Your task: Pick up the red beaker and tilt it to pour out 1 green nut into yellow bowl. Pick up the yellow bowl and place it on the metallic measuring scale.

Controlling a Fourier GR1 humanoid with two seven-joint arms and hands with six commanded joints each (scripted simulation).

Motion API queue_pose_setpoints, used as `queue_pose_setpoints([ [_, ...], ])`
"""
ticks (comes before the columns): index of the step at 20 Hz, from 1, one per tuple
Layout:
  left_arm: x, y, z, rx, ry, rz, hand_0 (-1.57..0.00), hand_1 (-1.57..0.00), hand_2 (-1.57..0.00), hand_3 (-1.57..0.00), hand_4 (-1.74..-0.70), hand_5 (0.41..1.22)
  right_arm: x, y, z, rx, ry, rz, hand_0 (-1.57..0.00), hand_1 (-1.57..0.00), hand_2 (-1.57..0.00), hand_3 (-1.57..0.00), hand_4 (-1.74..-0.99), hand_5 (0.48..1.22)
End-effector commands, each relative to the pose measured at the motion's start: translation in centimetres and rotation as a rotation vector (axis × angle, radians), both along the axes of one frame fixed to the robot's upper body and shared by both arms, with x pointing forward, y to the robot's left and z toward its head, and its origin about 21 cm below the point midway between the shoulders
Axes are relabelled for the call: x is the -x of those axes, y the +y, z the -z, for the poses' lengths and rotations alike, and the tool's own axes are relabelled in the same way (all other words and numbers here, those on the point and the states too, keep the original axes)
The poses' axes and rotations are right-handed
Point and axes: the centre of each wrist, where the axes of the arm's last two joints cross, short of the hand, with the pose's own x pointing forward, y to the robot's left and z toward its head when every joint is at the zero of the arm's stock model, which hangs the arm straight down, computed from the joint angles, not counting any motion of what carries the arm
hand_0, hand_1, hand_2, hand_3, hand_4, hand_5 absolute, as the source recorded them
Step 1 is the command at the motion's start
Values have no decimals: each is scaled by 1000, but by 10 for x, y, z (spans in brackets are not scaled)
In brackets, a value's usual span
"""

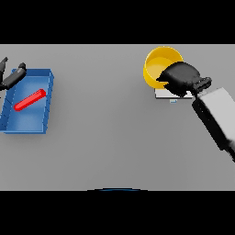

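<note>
Head view shows the yellow bowl (158,62) at the far right, over the metallic measuring scale (170,94), whose edge peeks out beneath. We judge it light, rigid and smooth-walled, best taken at the rim. Our right hand (181,78) sits against its near-right rim, fingers curled onto it. The red beaker (30,99) lies in the blue tray (27,124), beside our left hand (11,78), fingers relaxed, empty.

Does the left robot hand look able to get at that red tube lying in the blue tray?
Probably yes. The left robot hand sits at the blue tray's upper left corner, and the red beaker lies uncovered inside, with nothing between them.
</note>
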Motion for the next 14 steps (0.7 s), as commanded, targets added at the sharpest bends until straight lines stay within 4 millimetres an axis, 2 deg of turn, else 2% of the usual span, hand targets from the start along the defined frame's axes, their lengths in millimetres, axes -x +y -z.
queue_pose_setpoints([
  [1, 3, -1, 1, -3, 8, -7, 1, 1, 1, 1, -737, 738, -5, -4, 2, -6, 2, 27, -1570, -1571, -1549, -1147, -1741, 1221],
  [5, 7, 4, 1, -16, 13, -7, 1, 1, 1, 1, -719, 725, -14, -24, 17, -6, 20, 88, -1571, -1571, -1500, -1169, -1741, 1221],
  [8, 9, 4, 2, -15, 8, -11, 1, 1, 1, 1, -724, 714, -19, -29, 31, -14, 34, 141, -1571, -1571, -1464, -1268, -1741, 1221],
  [10, 7, 5, -1, -16, 9, -13, 1, 1, 1, 1, -725, 712, -25, -35, 30, -30, 51, 167, -1571, -1571, -1439, -1318, -1741, 1221],
  [14, 8, 6, 0, -5, 14, -7, 1, 1, 1, 1, -729, 714, -28, -39, 43, -54, 103, 189, -1548, -1571, -1393, -1407, -1741, 1221],
])
